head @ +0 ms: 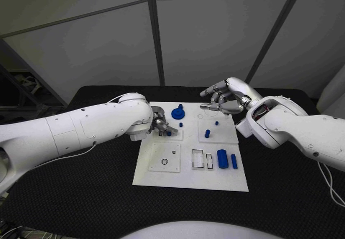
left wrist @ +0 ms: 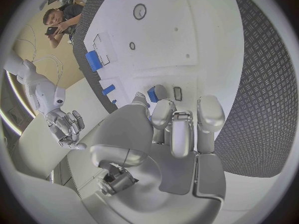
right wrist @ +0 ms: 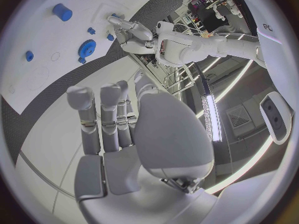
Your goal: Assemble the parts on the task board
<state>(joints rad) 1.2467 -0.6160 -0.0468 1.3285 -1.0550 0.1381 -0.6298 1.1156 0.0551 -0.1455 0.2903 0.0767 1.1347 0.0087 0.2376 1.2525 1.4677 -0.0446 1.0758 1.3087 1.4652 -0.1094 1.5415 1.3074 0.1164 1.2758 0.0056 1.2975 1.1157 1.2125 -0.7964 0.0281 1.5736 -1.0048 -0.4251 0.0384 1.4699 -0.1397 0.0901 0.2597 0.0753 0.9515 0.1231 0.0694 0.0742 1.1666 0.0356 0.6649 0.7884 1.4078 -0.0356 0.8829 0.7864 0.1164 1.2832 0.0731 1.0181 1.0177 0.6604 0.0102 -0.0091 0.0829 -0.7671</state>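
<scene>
Left hand (head: 161, 125) down on the white task board (head: 188, 180), fingertips closed around a small blue peg (head: 169, 131) by the blue gear (head: 177, 113). Looks like seating; next needs straight downward press. Right hand (head: 224, 99) hovers past the far edge, fingers loosely curled, empty.

A black desk (head: 86, 199) with a fine textured surface carries the things, reaching from the near edge back to the pale wall panels at the far side. Directly on it, about in the middle, lies the white task board (head: 190, 181), a flat rectangular plate with its long sides running from near to far. Thin white cables (head: 327, 181) trail over the dark surface at the right, near the edge of the desk, well apart from the board.
</scene>
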